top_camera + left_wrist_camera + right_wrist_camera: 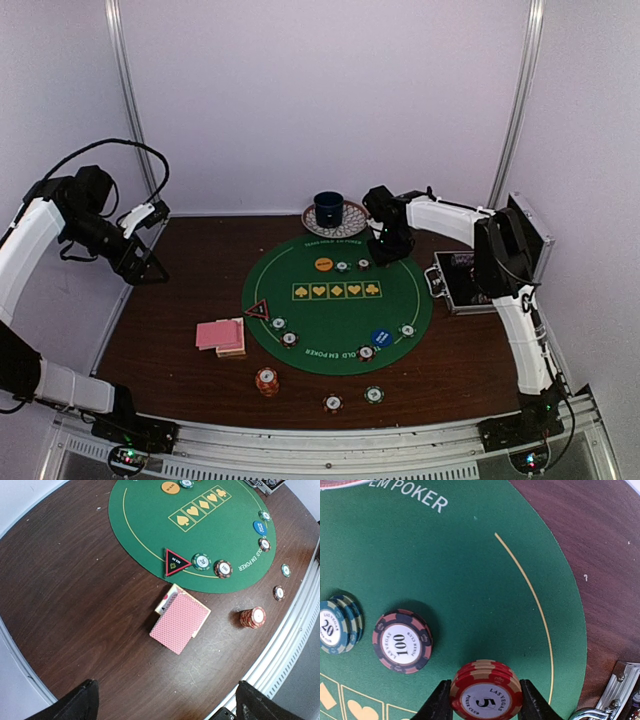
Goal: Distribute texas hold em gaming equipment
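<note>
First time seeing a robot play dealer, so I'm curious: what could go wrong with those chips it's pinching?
1. The right gripper clamps a small stack of red five-marked poker chips by the edges; a lower chip might slip out.
2. The dark red-striped chip marked 100 and the green chips marked 20 lie close by on the green felt mat; a dropped chip or sideways swing could knock them.

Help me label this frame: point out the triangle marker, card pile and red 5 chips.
triangle marker (176, 562), left wrist view, centre of its black face.
card pile (179, 624), left wrist view, middle of the top card's pink back.
red 5 chips (487, 701), right wrist view, white centre label of the top chip.
</note>
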You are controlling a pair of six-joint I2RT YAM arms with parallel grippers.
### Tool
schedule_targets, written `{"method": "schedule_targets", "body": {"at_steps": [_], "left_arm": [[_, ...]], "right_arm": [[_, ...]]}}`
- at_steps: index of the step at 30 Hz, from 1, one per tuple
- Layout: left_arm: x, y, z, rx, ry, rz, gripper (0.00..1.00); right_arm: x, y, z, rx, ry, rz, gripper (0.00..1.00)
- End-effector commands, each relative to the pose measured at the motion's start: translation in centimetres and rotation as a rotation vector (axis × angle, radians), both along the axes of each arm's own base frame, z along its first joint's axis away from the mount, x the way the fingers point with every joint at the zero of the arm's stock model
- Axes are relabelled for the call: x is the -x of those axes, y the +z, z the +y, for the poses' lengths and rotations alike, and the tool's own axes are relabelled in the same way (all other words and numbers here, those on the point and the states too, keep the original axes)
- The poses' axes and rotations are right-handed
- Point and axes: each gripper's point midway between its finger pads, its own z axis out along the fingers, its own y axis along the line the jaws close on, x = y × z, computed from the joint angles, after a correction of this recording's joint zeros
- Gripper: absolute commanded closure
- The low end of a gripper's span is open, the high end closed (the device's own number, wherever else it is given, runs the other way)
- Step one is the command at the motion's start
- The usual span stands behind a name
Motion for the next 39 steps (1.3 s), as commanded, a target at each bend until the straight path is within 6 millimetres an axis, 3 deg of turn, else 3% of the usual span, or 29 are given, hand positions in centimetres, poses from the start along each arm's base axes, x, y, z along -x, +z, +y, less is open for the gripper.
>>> {"method": "schedule_targets", "body": {"at_steps": [1, 16, 17, 18, 20, 22, 30, 33, 39], "left_arm": [[-0.6, 0.6, -0.3, 0.013, -0.021, -0.036, 0.02], [-0.6, 0.7, -0.1, 0.001, -0.015, -0.040, 0.02], [-0.6, 0.7, -0.2, 0.003, -0.016, -0.041, 0.02], [-0.6, 0.7, -0.2, 0.004, -0.015, -0.041, 0.02], [-0.5, 0.7, -0.2, 0.004, -0.015, -0.041, 0.03], [-0.5, 0.7, -0.1, 0.002, -0.014, -0.041, 0.02], [-0.5, 0.9, -0.1, 0.002, -0.012, -0.046, 0.03], [-0.4, 1.0, -0.1, 0.003, -0.012, -0.051, 0.02], [-0.3, 1.0, -0.1, -0.001, -0.009, -0.051, 0.02]], "right_arm": [[-0.9, 1.3, -0.2, -0.030, -0.024, -0.051, 0.99], [-1.0, -1.9, 0.0, -0.050, -0.030, 0.011, 0.95], [-1.0, -1.9, 0.0, -0.052, -0.028, 0.015, 0.89], [-0.9, -2.1, 0.0, -0.054, -0.026, 0.020, 0.77], [-0.8, -2.2, 0.1, -0.054, -0.026, 0.027, 0.61], [-0.7, -1.9, 0.0, -0.054, -0.025, 0.025, 0.54], [-0.8, 1.2, 0.0, -0.072, -0.023, -0.021, 0.40], [-0.6, 2.8, 0.2, -0.089, -0.016, -0.039, 0.40], [2.3, 8.6, 2.7, -0.102, 0.062, -0.130, 0.38]]}}
